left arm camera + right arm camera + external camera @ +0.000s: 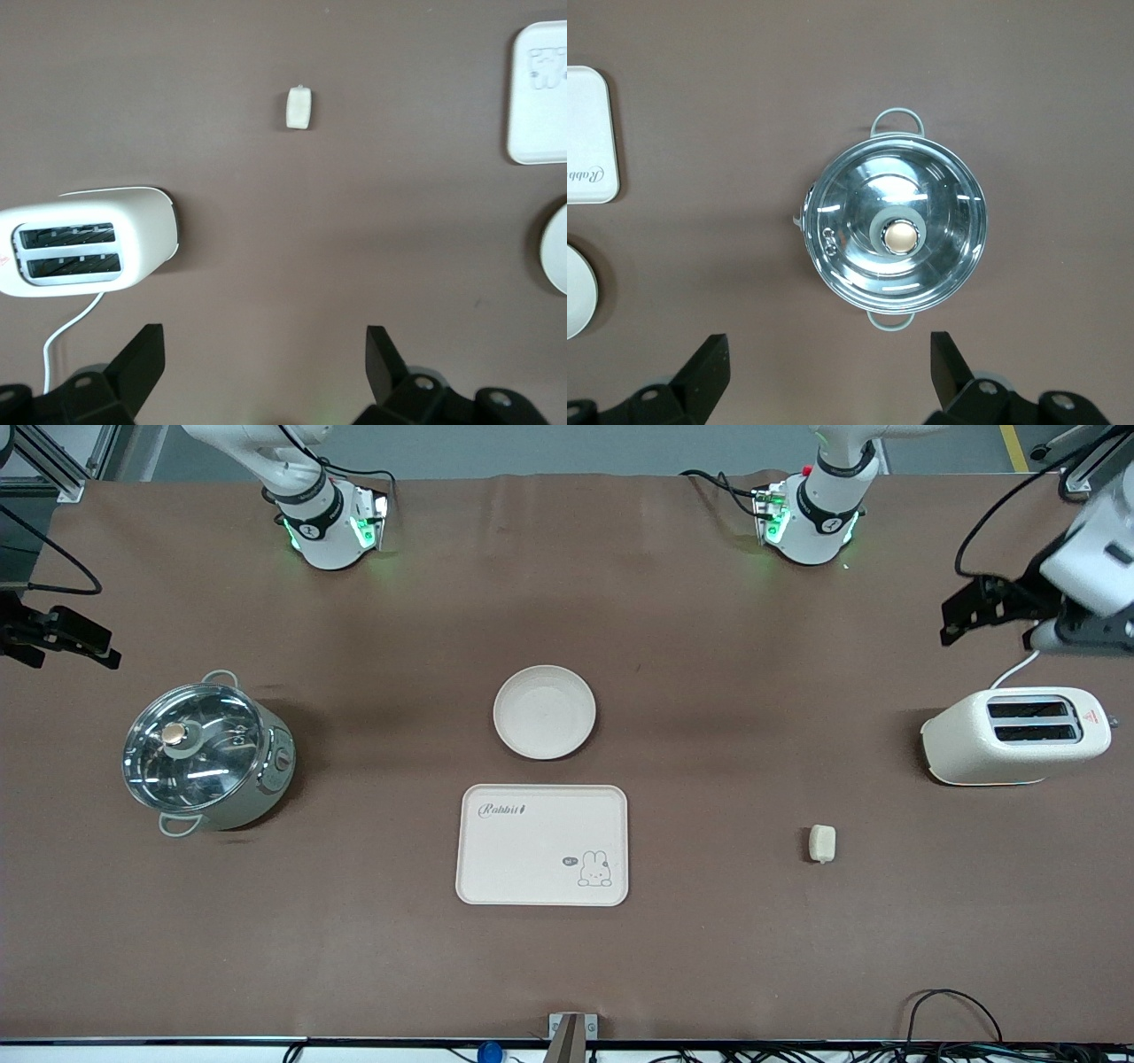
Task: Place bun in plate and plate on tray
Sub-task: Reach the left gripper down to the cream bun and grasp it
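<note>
The small cream bun (821, 843) lies on the brown table toward the left arm's end, nearer to the front camera than the toaster; it also shows in the left wrist view (300, 108). The round cream plate (544, 711) sits empty at mid-table. The rectangular "Rabbit" tray (542, 844) lies just nearer to the front camera than the plate, also empty. My left gripper (974, 611) hangs high beside the toaster, open and empty (264, 341). My right gripper (62, 642) hangs high beside the pot, open and empty (829, 347).
A cream two-slot toaster (1014, 735) with a white cord stands at the left arm's end. A pale grey-green pot with a glass lid (205, 753) stands at the right arm's end. Cables lie along the table's front edge.
</note>
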